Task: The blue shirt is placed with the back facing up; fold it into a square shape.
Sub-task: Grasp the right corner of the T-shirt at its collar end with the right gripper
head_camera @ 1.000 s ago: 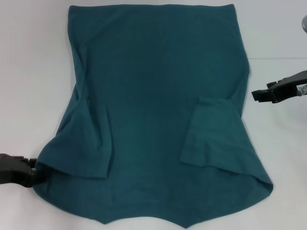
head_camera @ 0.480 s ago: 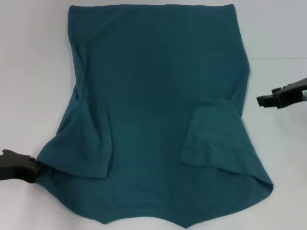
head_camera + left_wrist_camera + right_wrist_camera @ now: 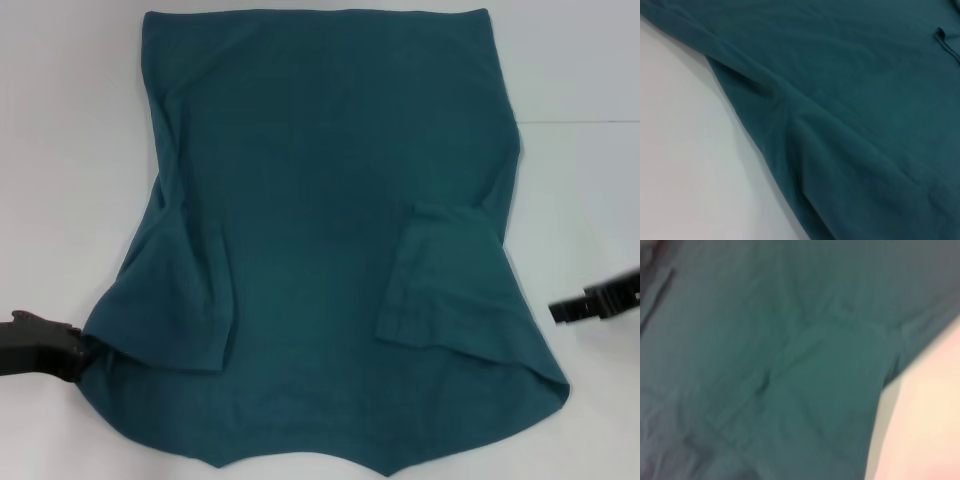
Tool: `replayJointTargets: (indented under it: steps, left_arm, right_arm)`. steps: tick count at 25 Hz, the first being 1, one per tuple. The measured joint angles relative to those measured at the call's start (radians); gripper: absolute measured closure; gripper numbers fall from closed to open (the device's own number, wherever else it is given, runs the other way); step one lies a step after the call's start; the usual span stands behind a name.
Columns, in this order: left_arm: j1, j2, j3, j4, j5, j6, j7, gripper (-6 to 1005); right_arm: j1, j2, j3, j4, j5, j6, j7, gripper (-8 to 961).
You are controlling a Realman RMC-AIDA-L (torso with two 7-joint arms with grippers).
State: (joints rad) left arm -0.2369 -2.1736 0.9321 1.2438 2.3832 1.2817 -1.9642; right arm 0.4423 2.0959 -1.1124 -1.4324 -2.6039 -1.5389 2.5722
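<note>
The blue shirt (image 3: pixel 330 230) lies flat on the white bench (image 3: pixel 60 150), plain side up, both sleeves already folded in over the body, hem at 12 o'clock and collar end at 6 in the head view. Its long axis runs 12 to 6, so the fold you have left is most likely lengthwise, collar end up toward the hem.

Your left gripper (image 3: pixel 70 355) sits at about 8 o'clock, right against the shirt's near-left shoulder corner. Its jaws have pinched the cloth.

Your right gripper (image 3: pixel 560 310) is at about 4 o'clock, just beside the shirt's right edge but clear of it, holding nothing that shows. How wide its jaws stand cannot be told.

The left arm is the nearer one. The right has to travel toward 5 o'clock to reach the matching near-right corner (image 3: pixel 555 385) before you lift both together.
</note>
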Motion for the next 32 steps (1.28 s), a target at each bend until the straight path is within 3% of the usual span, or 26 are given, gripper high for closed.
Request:
replayJointTargets:
  steps: [11, 19, 25, 32]
  left_arm:
    - [-0.01, 0.004, 0.011, 0.006, 0.004, 0.006, -0.019, 976]
    - [-0.017, 0.005, 0.012, 0.0, 0.011, 0.001, -0.02, 977]
    - [-0.014, 0.005, 0.011, -0.007, 0.012, -0.001, -0.022, 977]
    - [-0.014, 0.005, 0.011, -0.012, 0.013, -0.002, -0.022, 977]
  right_arm:
    - [-0.113, 0.003, -0.054, 0.011, 0.105, -0.014, -0.001, 137]
    - [-0.13, 0.004, -0.15, 0.004, 0.096, -0.009, 0.046, 128]
    - [-0.121, 0.003, -0.221, 0.002, -0.003, 0.012, 0.111, 133]
    - [-0.112, 0.004, -0.233, 0.01, 0.005, 0.021, 0.114, 135]
